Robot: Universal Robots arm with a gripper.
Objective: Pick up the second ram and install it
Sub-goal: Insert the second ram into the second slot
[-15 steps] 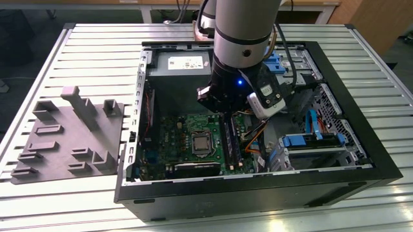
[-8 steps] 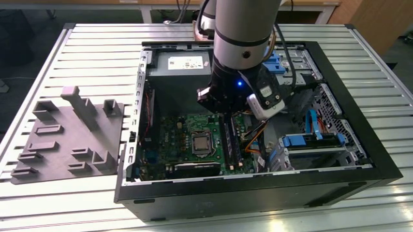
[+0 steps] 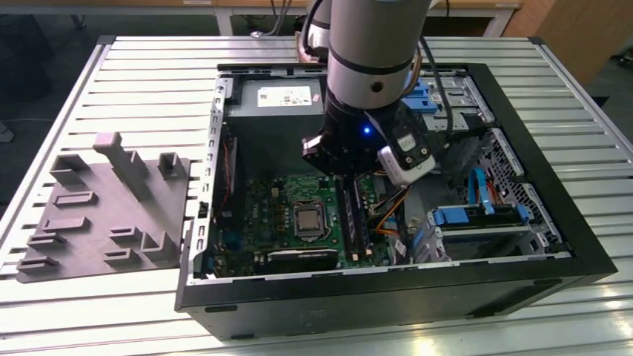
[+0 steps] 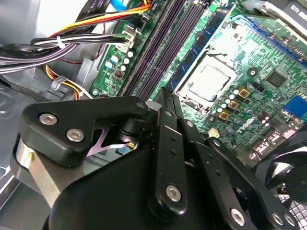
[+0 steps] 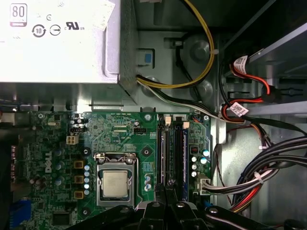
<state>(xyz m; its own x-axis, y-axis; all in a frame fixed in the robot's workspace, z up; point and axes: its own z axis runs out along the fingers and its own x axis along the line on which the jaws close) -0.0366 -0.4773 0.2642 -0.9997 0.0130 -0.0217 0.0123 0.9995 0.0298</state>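
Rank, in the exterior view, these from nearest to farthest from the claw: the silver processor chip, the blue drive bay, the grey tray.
1. Silver processor chip, on the motherboard just beside the claw.
2. Blue drive bay, toward the exterior view's right.
3. Grey tray, outside the case, far left.

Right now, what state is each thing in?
Case: lying on its side, panel off.
CPU: seated in its socket, no cooler on it.
Ram slots: filled or not, cannot tell.
Gripper: inside the case, low over those slots.
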